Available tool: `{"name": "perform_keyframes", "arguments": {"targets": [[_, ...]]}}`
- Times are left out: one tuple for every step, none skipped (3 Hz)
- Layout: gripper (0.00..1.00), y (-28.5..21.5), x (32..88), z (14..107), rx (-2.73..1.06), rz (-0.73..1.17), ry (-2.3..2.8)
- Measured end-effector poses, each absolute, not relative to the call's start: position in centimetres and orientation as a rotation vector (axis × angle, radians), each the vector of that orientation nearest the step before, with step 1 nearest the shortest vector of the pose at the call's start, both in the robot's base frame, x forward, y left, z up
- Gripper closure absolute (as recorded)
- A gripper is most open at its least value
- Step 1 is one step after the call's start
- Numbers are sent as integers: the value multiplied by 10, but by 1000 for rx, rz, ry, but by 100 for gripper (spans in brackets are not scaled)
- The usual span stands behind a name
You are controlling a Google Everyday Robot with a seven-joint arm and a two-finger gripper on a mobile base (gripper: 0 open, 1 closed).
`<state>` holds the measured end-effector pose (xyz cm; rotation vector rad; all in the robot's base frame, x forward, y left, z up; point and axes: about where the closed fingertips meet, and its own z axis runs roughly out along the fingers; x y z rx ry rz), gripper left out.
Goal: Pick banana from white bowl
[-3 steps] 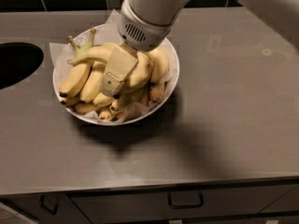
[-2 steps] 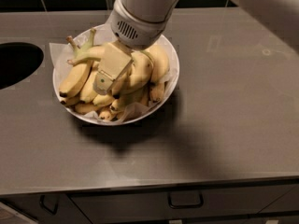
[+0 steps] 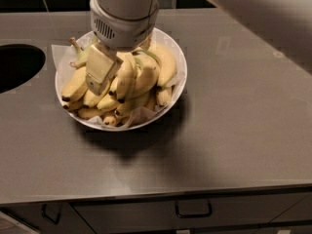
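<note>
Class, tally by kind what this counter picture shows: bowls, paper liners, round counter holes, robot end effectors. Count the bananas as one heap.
white bowl: 1
paper liner: 1, crinkled, sticking out past the rim
banana heap: 1, in the bowl
round counter hole: 1, at the left edge
end effector: 1, down on the heap's left part
Total: 5

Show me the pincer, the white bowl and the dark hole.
Cream robot pincer point(image 3: 102, 81): camera view, its lower tip, among the bananas point(image 3: 163, 65).
Wide round white bowl point(image 3: 171, 39): camera view, upper right rim.
Dark round countertop hole point(image 3: 17, 67): camera view, its middle.
</note>
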<state>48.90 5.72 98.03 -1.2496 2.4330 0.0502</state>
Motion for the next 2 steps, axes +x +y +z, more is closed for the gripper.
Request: {"name": "perform_keyframes", "arguments": {"targets": [[32,51,489,965,-1188,66,2472],[34,43,489,950,-1134,61,2510]]}}
